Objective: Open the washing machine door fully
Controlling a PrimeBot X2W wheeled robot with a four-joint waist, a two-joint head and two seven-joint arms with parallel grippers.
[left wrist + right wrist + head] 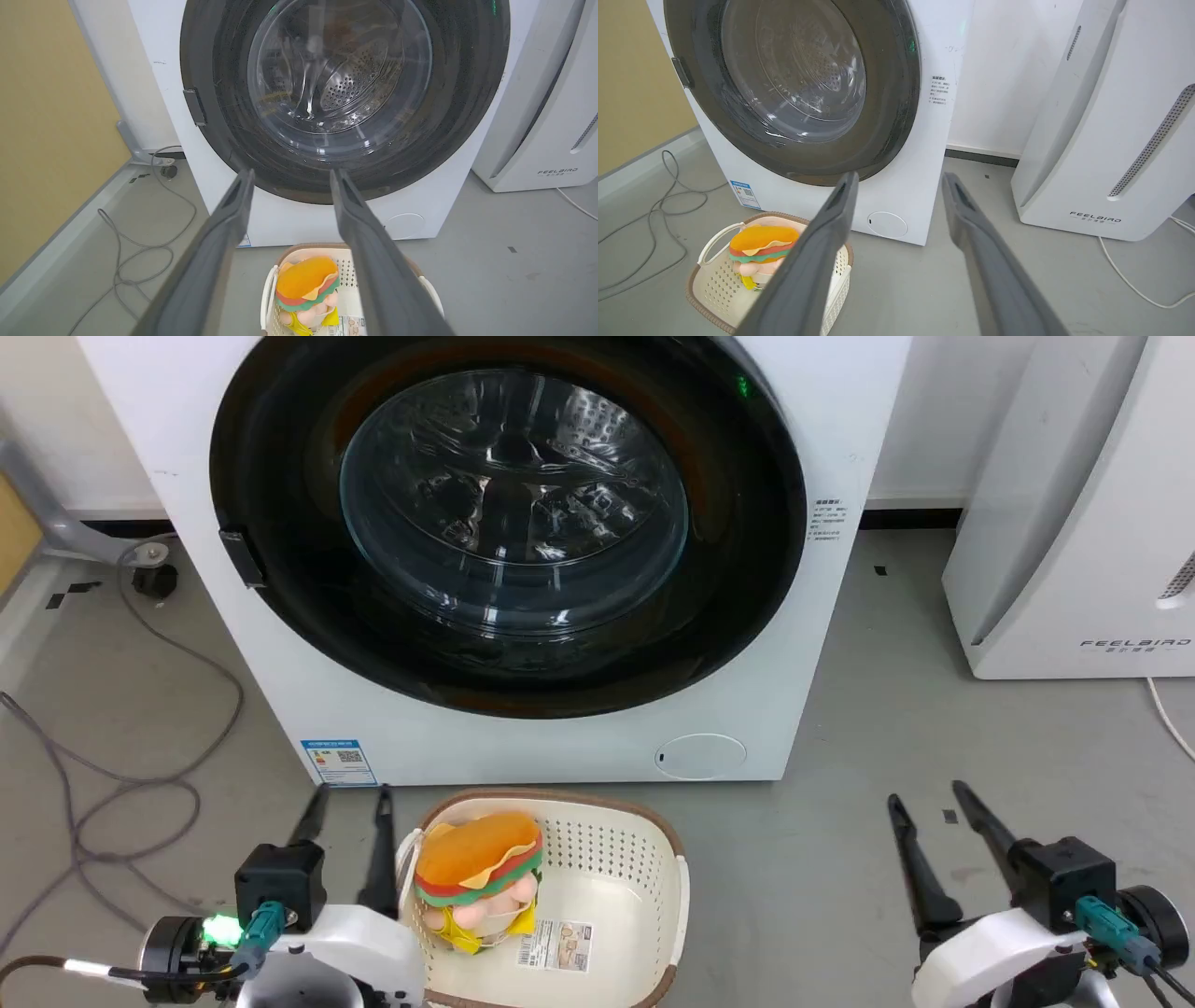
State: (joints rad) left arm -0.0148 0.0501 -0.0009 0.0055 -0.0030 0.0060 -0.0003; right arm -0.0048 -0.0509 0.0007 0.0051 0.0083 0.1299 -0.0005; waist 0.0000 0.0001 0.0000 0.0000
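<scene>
On the grey floor (840,728) before the robot, the washing machine (560,747) is seen with its top cut off by the upper edge of every view. The washing machine door (509,523) lies shut, flat against the white front, and a small dark tab (243,557) is seen at its left rim. The perforated drum (345,84) can be made out through the glass from the left wrist, but is lost in reflections from the head.

A blue label (339,762) and a sticker (829,523) of small print are carried on the front; neither can be read. "FEELBIRD" is read on the white appliance (1074,523) to the right.

The left pincer (353,793) and the right pincer (926,793) are both held spread apart, empty, low and well short of the door. A basket (667,859) holding a plush burger (478,863) is partly covered by the left arm.
</scene>
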